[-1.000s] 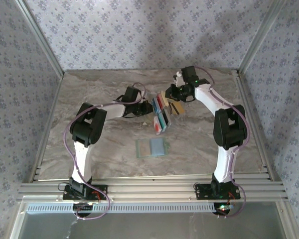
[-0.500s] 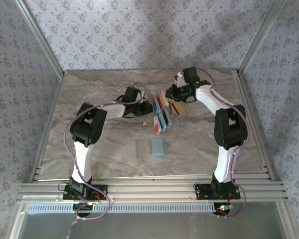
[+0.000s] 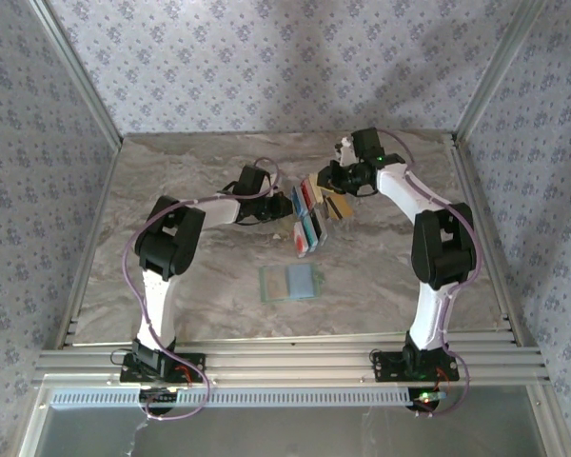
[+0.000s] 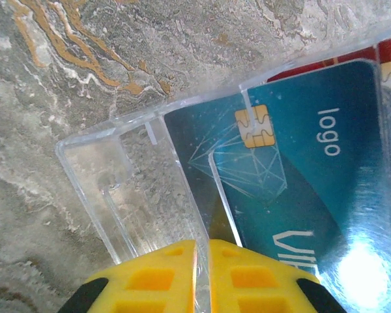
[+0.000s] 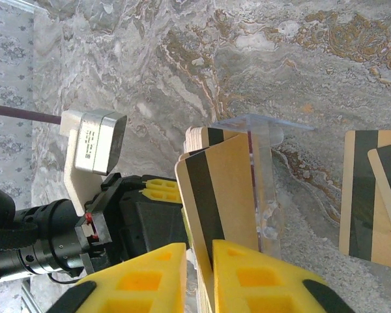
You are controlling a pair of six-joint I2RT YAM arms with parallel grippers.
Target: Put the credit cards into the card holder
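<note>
Obs: right claw has its jaws a slim gap apart, with the upper end of a dark-striped tan card between them; cannot tell whether the pads press it. That card stands in a clear plastic rack just past the fingertips. Two loose tan cards lie flat on the table off to one side. The left claw is closed down, pinching a rack wall, with a teal card and a red card just ahead. The card holder lies flat, well apart from both claws, toward the arm bases.
</note>
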